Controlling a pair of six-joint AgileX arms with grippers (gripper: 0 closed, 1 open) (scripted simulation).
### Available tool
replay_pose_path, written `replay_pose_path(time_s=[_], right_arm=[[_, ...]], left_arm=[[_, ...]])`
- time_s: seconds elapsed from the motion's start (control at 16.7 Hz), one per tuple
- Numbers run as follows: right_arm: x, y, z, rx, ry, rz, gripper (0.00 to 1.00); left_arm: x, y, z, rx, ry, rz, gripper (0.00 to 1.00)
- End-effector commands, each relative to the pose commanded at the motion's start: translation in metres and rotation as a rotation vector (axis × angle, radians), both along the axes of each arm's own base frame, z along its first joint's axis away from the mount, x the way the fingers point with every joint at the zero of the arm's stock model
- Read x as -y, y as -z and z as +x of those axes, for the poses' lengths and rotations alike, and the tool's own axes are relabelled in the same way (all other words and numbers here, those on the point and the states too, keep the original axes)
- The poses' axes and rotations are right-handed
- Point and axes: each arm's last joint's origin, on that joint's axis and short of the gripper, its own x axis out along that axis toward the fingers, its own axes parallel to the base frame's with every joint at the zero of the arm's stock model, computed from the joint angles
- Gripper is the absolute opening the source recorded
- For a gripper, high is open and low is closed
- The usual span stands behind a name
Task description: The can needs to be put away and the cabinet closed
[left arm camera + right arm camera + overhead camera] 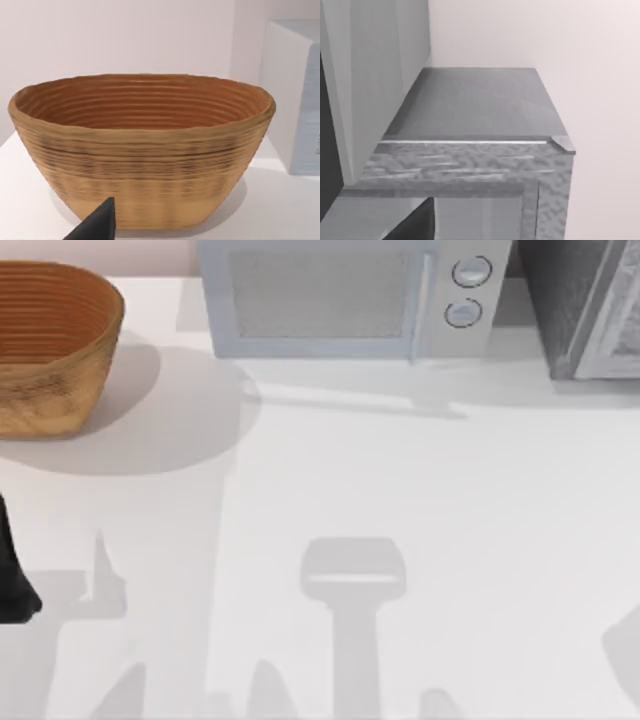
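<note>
**Cabinet at the far right, can not located**

Cabinet (580,310) was found at the far right corner of the table (400,490), just beside the microwave (340,300). In the right wrist view its dark flat top (470,105) was seen from above, with the speckled face and the pale panel door (480,220) under it. Whether the door was fully closed could not be told from these angles. The place of the can could not be told either, so it was not known if it was already inside.

The right gripper (415,225) was held high in front of the cabinet, close to its upper edge. The left gripper (100,225) was held low near the basket (140,150), which stood at the far left of the table, and the left arm (10,570) was seen at the left edge of the top view. For both grippers, the state of the jaws could not be told.

Several risks were judged from here. If the door was pushed while the can was outside, the task would be left half done. If the door was open and was pushed from a bad angle, the light cabinet could be shifted against the microwave. The left gripper, being so near the basket, could knock it if it was moved forward carelessly
</note>
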Motion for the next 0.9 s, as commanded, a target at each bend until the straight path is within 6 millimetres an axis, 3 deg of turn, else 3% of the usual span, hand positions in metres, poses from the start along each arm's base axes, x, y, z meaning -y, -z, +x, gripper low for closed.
replay_pose_path(time_s=[0.18,0.42,0.66,0.9], right_arm=[[-0.005,0.000,0.006,0.002,-0.001,0.001,1.00],[-0.032,-0.001,0.035,0.007,-0.006,0.006,1.00],[-0.082,-0.001,0.071,0.008,-0.006,0.016,1.00],[-0.148,0.000,0.095,0.005,-0.001,0.022,1.00]], left_arm=[[0.000,0.000,0.000,0.000,0.000,0.000,1.00],[0.000,0.000,0.000,0.000,0.000,0.000,1.00],[0.000,0.000,0.000,0.000,0.000,0.000,1.00],[0.000,0.000,0.000,0.000,0.000,0.000,1.00]])
